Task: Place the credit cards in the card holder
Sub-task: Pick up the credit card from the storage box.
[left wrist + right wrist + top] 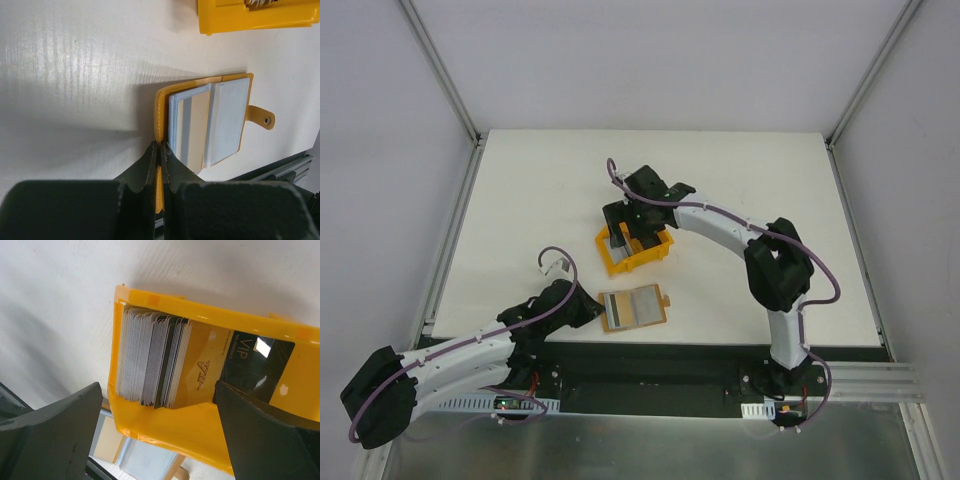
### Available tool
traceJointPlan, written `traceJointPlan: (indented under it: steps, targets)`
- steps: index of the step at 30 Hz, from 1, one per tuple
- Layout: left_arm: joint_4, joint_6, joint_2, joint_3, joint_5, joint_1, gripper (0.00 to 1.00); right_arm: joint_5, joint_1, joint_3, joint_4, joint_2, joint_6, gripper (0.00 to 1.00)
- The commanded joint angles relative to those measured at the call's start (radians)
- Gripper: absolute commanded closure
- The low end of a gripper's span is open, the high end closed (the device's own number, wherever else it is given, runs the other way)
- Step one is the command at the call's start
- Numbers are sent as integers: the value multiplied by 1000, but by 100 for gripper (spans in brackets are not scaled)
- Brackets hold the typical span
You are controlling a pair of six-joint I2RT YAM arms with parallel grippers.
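While pinching the card holder [633,310] by its left cover edge, holds it flat on the tabletop [540,200] with the left gripper [160,147], fingers pressed together on the orange leather. Looks like the pick-up step: hovers the right gripper [157,390] over the yellow bin [210,320], fingers spread wide to either side of the credit cards [155,360], apparently touching none. Finds the cards standing on edge in a tight fanned stack against one bin wall, with a tan one and a dark one leaning flatter beside them. Calls next for lowering, narrowing onto a single outer card, and lifting it without dragging its neighbours. Finds the holder lying open near the front edge, between the arm bases, pale pockets up, long axis left to right, snap tab [261,116] pointing toward the right arm. Cannot tell which way the pocket mouths open.
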Motion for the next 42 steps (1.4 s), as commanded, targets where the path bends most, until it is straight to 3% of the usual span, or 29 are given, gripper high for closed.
traceJointPlan:
  steps: [1,7,17,29,37,42]
  targets:
    - [-31,12,-11,-9,-42,-2,100,-89,-15,83,-39,32,-30,4]
    - [-31,8,-16,-17,-51,0,100,-159,-29,97,-26,76,-15,4]
    - [-31,6,-15,-18,-54,3,100,-86,-18,117,-37,128,-15,4]
    - [-31,6,-25,-27,-51,9,100,-146,14,118,20,185,55,4]
    - [-31,11,-19,-27,-49,12,100,-72,33,108,10,216,71,4]
    - [-31,12,-16,-21,-55,15,100,-162,33,74,62,211,91,4]
